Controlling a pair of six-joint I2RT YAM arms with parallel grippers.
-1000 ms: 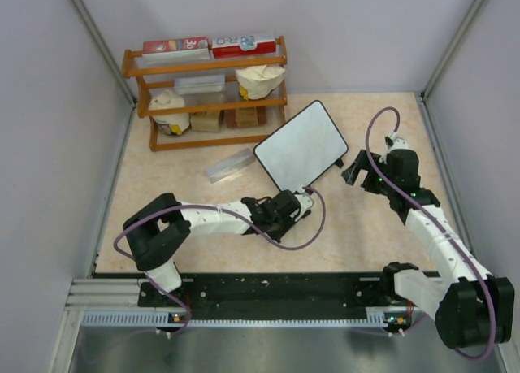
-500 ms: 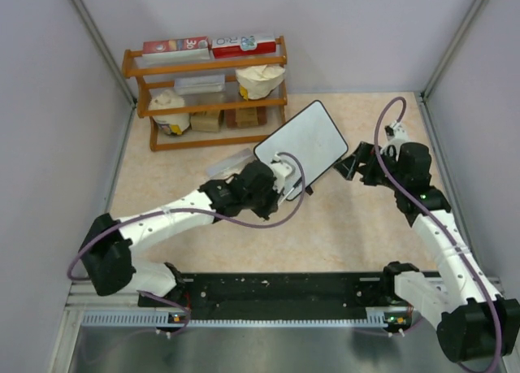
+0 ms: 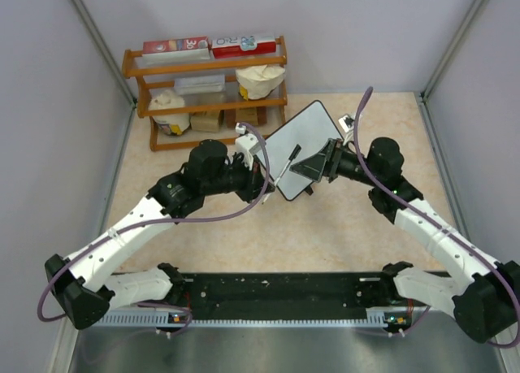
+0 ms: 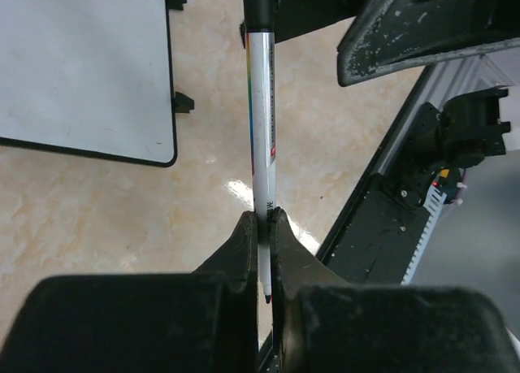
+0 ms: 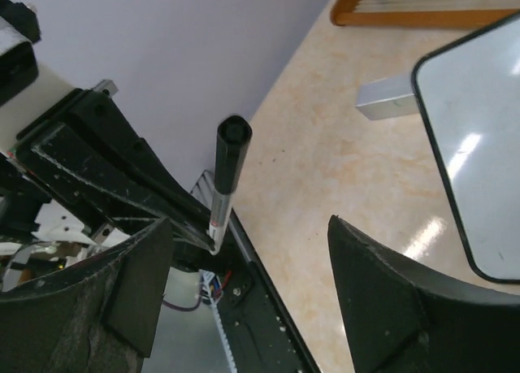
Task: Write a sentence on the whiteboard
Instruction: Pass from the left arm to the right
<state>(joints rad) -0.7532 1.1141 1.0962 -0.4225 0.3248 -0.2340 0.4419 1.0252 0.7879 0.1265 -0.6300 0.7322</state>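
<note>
Our left claw has risen and our right claw has swung inward since a moment ago, and the two [image 5: 248, 259] now meet above the near edge of the whiteboard [image 3: 309, 133], which lies on the worktop [image 3: 341, 227]. Our left claw is clamped on a capped marker [image 4: 262, 145]; our right claw gapes wide, empty, beside the cap [image 5: 233, 133].

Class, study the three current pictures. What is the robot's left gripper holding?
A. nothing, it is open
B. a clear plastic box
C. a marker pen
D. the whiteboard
C: in the left wrist view the left gripper is shut on a white marker with a black end, and the whiteboard lies apart from it.
</note>
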